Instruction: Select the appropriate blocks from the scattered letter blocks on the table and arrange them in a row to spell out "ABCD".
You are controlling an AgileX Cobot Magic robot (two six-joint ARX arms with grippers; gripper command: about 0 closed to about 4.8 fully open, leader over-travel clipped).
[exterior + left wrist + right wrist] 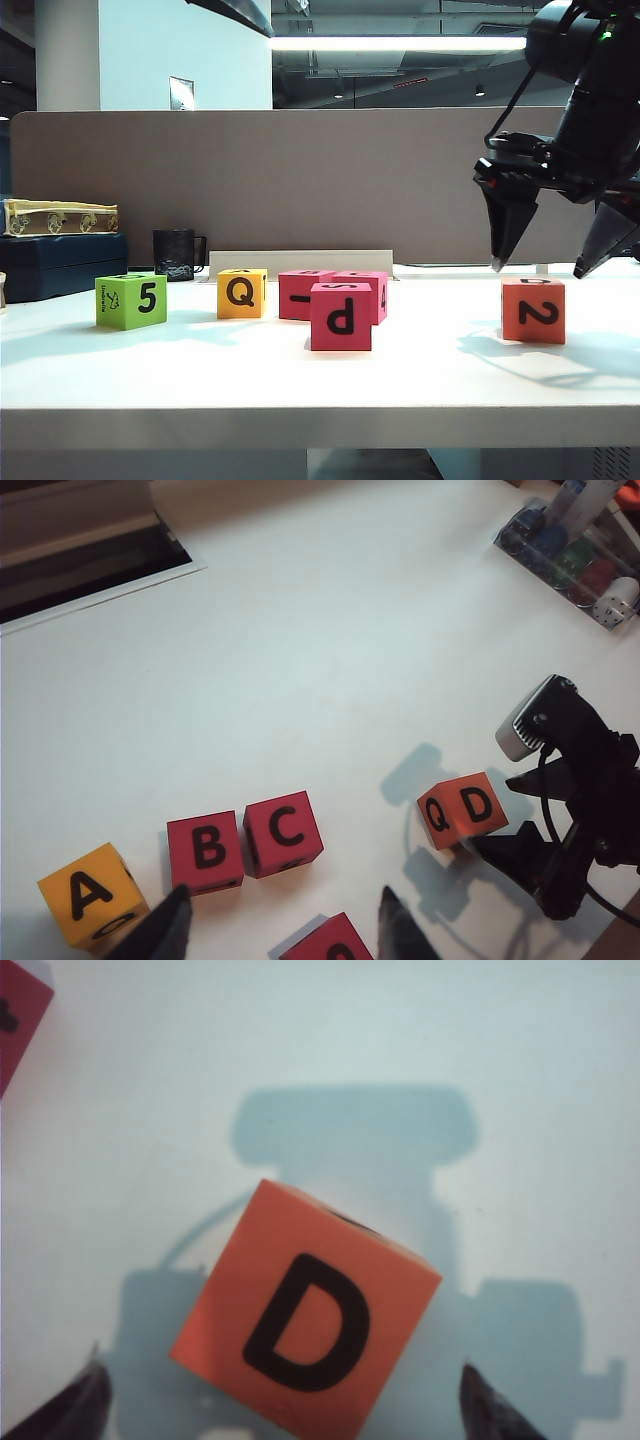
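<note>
On the desk, the A block, B block and C block stand in a row, B and C touching, A just beside B; the D block sits well apart at 3 o'clock, turned askew. The right pincer hovers over D, jaws wide apart, gripping nothing; the left pincer hangs high above the desk, jaws apart and empty. I'd judge three letters placed; D still needs bringing alongside C.
</note>
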